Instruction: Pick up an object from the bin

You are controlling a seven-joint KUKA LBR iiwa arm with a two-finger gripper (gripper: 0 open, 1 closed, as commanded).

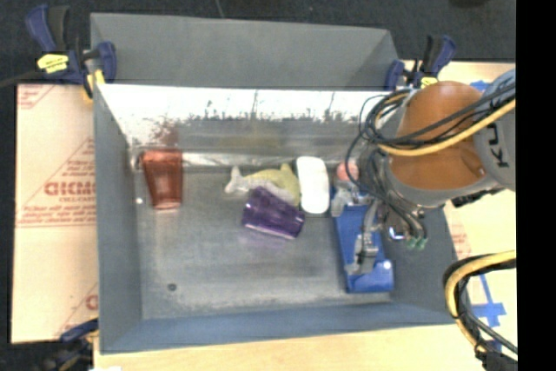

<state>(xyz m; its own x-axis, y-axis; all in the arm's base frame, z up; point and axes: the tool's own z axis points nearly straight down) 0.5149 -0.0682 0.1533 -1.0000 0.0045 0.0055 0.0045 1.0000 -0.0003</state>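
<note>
Tool [370, 246]: at right end of grey bin [261, 282], directly over blue flat block [346, 232] lying there; apart or together, cannot tell. Left of block: white oval piece [313, 183], purple cup [272, 214].

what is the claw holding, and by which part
Cannot tell. The claw sits over the blue block at the right of the bin, but whether it grips the block is unclear.
</note>
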